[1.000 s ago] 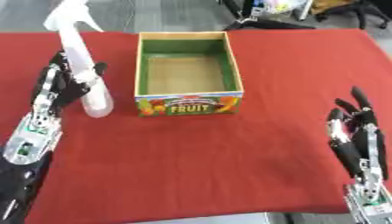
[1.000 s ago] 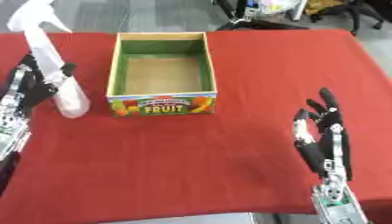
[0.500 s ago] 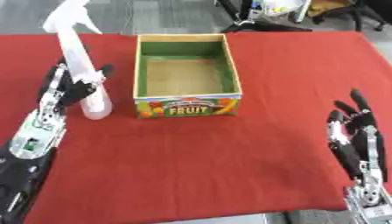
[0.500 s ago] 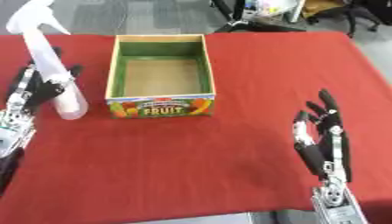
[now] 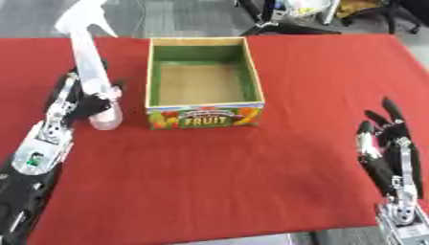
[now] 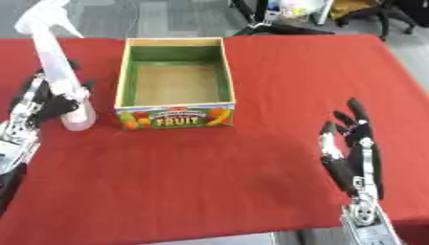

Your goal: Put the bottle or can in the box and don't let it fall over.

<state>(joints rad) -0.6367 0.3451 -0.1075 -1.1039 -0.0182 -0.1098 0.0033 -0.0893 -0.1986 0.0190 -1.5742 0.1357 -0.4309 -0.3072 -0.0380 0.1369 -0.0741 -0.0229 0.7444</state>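
A tall white spray bottle [image 5: 90, 72] stands upright on the red cloth, just left of the box. My left hand [image 5: 80, 100] has its fingers curled round the bottle's lower body. The box [image 5: 204, 81] is an open cardboard carton with a green inside and a "FRUIT" label on its front; nothing lies in it. My right hand [image 5: 389, 148] rests open at the lower right, fingers up, far from the bottle and the box.
The red cloth [image 5: 218, 172] covers the table down to its near edge at the bottom. Beyond the far edge there is grey floor with chair bases and cables [image 5: 285, 14].
My left hand has closed in on the bottle's lower body; the bottle stands in about the same spot. The right hand has not moved.
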